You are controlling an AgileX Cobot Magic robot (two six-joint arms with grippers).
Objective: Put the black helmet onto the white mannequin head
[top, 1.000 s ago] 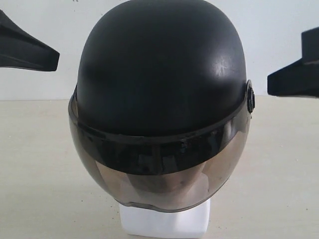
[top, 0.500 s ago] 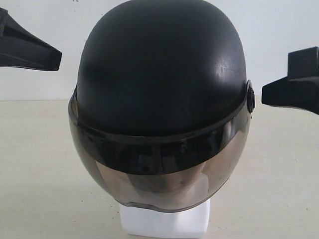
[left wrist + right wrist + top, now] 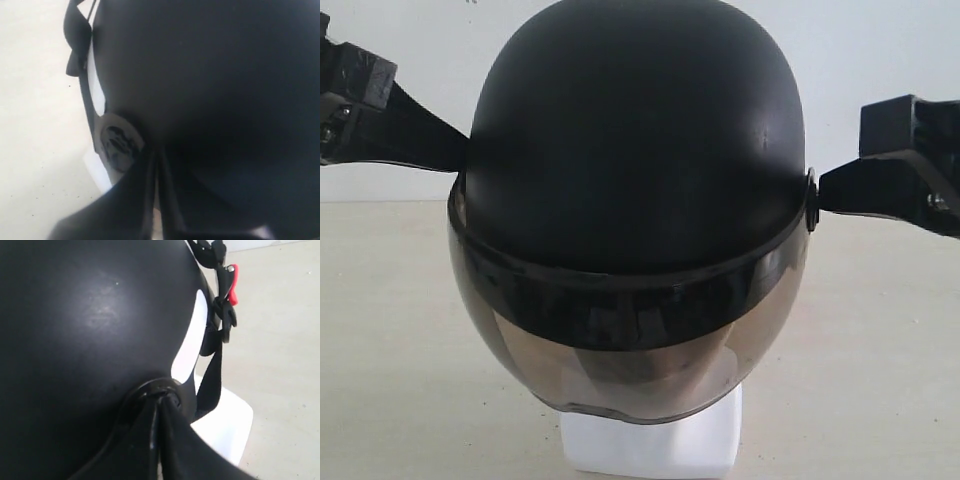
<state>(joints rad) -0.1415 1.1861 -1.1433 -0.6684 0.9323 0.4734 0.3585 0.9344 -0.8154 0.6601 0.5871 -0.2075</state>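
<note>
Item 1: bench [image 3: 390,350]. Pale and flat, it carries the whole set. A white wall [image 3: 880,40] stands behind.

Item 2: left gripper [image 3: 458,158]. The fingers [image 3: 127,200] are clenched, with only a hairline seam between them, and grasp nothing. The joined tip touches the shell just above the visor rim, on the left of the exterior view. Judged use: a blunt pusher, since the shell looks too wide to pinch.

Item 3: helmet [image 3: 640,150]. Black, crown up, with the tinted visor [image 3: 630,360] down in front. Location: seated over the head at mid-bench, braced between the two grippers. The task looks nearly done, and what remains appears to be squaring and settling.

Item 4: head [image 3: 650,450]. White. Only the neck block shows below the visor.

Item 5: buckle [image 3: 232,277]. Red, it hangs on the black strap beside the shell. Whether it is fastened cannot be told.

Item 6: right gripper [image 3: 823,190]. The fingers [image 3: 135,450] are pressed shut and empty, with the tip set on the round visor pivot [image 3: 150,390]. It opposes item 2, probably so that a push from one side does not tip the helmet off.

Item 7: change over the last second. Both grippers stood clear of the shell, off to either side. Now both touch it. The helmet sits slightly further left in the exterior view, and a little more of the neck block shows at the right.
</note>
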